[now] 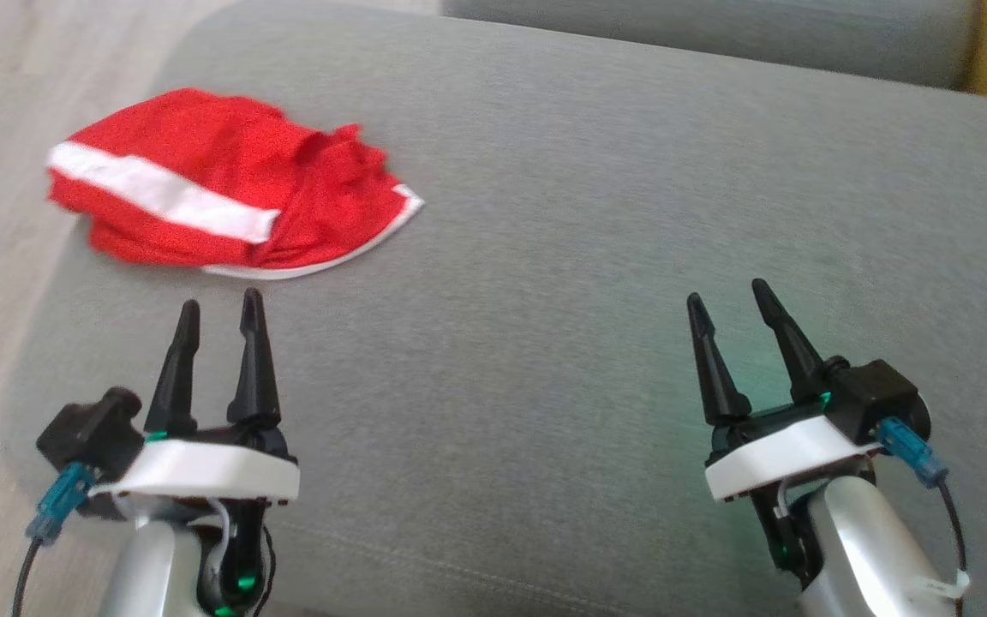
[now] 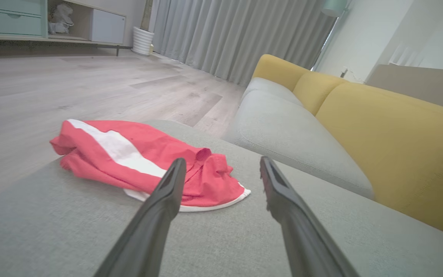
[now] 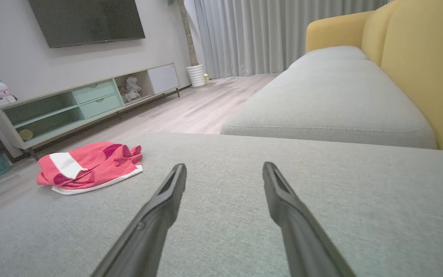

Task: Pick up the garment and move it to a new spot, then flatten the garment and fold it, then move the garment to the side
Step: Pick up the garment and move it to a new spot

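Head view: garment [image 1: 219,184] is seen crumpled at ten o'clock on the cushion [image 1: 545,240]. At its six o'clock, near, the left gripper [image 1: 221,302] is found; the right gripper [image 1: 723,290] well apart at four. Both jaws are spread, empty. No step is judged begun: pickup, flattening, folding are left.

You're working in a home living room: a sofa [image 3: 333,111] with grey seats and yellow backrests [image 3: 421,65], a wall-mounted television [image 3: 87,19] at far left above a low cabinet [image 3: 71,104] with green drawers, full-length grey curtains [image 3: 263,34] beyond, and pale wood-plank flooring [image 2: 52,88].
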### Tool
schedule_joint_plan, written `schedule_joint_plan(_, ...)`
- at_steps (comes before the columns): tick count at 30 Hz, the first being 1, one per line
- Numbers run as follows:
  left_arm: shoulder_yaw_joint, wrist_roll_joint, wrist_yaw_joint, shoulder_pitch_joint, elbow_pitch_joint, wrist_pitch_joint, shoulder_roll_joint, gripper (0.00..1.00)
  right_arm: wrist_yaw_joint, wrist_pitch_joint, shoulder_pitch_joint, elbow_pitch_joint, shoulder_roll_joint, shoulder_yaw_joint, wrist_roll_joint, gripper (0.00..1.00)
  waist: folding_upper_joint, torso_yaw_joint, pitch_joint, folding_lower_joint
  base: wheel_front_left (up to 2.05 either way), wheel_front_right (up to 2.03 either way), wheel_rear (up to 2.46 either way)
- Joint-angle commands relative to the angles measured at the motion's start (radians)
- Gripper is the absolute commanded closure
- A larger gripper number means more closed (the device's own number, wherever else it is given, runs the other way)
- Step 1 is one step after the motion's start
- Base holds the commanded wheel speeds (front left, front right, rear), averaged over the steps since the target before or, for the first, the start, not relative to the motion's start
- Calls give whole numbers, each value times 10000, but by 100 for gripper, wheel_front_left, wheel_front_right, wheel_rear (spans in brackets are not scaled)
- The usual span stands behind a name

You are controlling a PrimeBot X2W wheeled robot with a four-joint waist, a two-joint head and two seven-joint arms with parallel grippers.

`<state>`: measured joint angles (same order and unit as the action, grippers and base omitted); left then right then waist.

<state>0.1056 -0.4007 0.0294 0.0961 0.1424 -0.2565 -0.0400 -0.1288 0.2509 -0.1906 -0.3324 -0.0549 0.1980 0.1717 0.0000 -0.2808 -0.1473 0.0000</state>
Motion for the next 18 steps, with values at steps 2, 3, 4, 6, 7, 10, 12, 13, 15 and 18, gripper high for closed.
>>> schedule_joint_plan(2,-446,-89,-48,39,-351,-53,-102,0,-19,109,-3,206,47,355,-23,0,0,-711,173,0,0,0,0)
schedule_joint_plan(3,-456,-90,-47,1,-345,-53,-102,0,-19,109,12,180,47,381,-13,0,0,-808,202,0,0,0,0)
schedule_joint_plan(4,-463,-98,-45,-33,-338,-53,-102,0,-19,109,28,162,47,402,-1,0,0,-901,230,0,0,0,0)
schedule_joint_plan(6,-466,-96,-24,-91,-321,-53,-102,0,-19,109,59,128,47,455,23,0,0,-1060,286,0,0,0,0)
schedule_joint_plan(7,-466,-95,-21,-119,-318,-53,-102,0,-19,109,70,109,47,494,35,0,0,-1124,309,0,0,0,0)
schedule_joint_plan(10,-448,-99,-39,-177,-313,-53,-102,0,-19,109,99,60,47,590,67,0,0,-1296,377,0,0,0,0)
schedule_joint_plan(12,-441,-112,-59,-206,-318,-53,-102,0,-19,109,118,36,47,638,83,0,0,-1380,402,0,0,0,0)
schedule_joint_plan(13,-433,-117,-64,-217,-322,-53,-102,0,-19,109,125,24,47,656,82,0,0,-1415,414,0,0,0,0)
schedule_joint_plan(15,-424,-122,-75,-240,-330,-53,-102,0,-19,109,140,3,47,681,82,0,0,-1460,427,0,0,0,0)
schedule_joint_plan(18,-438,-128,-101,-269,-362,-53,-102,0,-19,109,149,-6,47,709,87,0,0,-1485,419,0,0,0,0)
